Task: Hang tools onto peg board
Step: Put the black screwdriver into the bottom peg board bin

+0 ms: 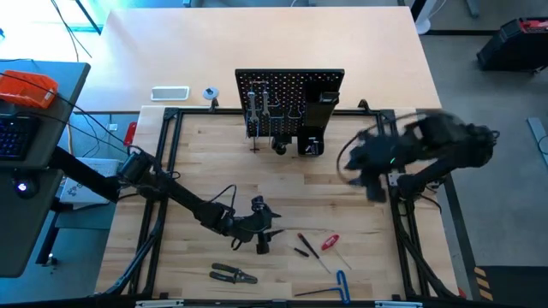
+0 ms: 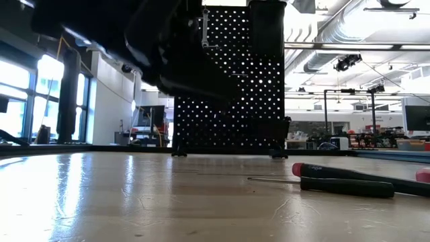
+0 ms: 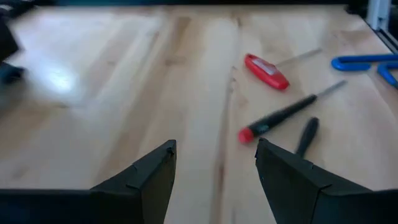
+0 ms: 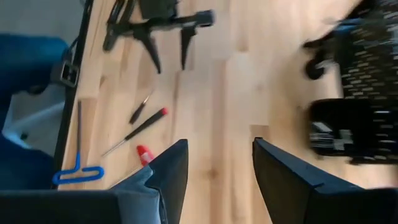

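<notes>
Low in the high view lie the pliers (image 1: 233, 274) and blue hex key (image 1: 341, 282), then screwdrivers (image 1: 306, 242): light, stiff, probably slick; grasp mid-handle. Left gripper (image 1: 261, 239) hovers centre, jaws released, empty. Right gripper (image 1: 374, 190), also released, mid-right. Peg board (image 1: 291, 94) stands upper centre

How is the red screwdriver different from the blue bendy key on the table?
The red-handled screwdriver has a fat red handle and a straight thin shaft; the blue-handled hex key is bent into an angle. In the high view, the screwdriver lies farther from the table's front edge than the key. Both lie flat on the table, not hung.
</notes>
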Tool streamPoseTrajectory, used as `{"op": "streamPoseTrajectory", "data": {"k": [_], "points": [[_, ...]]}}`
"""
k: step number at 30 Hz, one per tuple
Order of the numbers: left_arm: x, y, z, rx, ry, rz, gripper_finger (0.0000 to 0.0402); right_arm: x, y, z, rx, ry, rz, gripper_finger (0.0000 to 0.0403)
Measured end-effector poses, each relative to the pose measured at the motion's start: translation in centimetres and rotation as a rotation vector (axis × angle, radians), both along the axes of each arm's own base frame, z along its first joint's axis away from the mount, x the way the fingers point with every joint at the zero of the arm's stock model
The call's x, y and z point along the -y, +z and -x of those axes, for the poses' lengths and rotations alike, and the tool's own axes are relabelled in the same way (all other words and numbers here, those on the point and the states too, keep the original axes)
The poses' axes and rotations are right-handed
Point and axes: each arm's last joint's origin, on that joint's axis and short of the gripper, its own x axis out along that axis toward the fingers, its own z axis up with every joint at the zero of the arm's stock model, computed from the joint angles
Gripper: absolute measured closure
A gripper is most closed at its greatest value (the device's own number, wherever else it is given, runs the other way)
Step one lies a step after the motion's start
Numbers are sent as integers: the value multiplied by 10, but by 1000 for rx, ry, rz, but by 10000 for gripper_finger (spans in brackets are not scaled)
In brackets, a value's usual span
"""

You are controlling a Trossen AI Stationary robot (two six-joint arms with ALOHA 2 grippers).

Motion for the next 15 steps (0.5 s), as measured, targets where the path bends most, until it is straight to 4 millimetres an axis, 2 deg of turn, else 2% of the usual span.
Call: {"op": "streamPoseTrajectory", "data": {"k": [7,12,15], "points": [[6,-22,-8,-19,-116,47,190,-45,-76,-29,-37,113,-13,229],[12,-22,-12,-2,-319,51,190,-79,-135,-37,24,159,-84,229],[14,-21,-13,18,-380,37,190,-96,-168,-37,107,172,-156,229]]}}
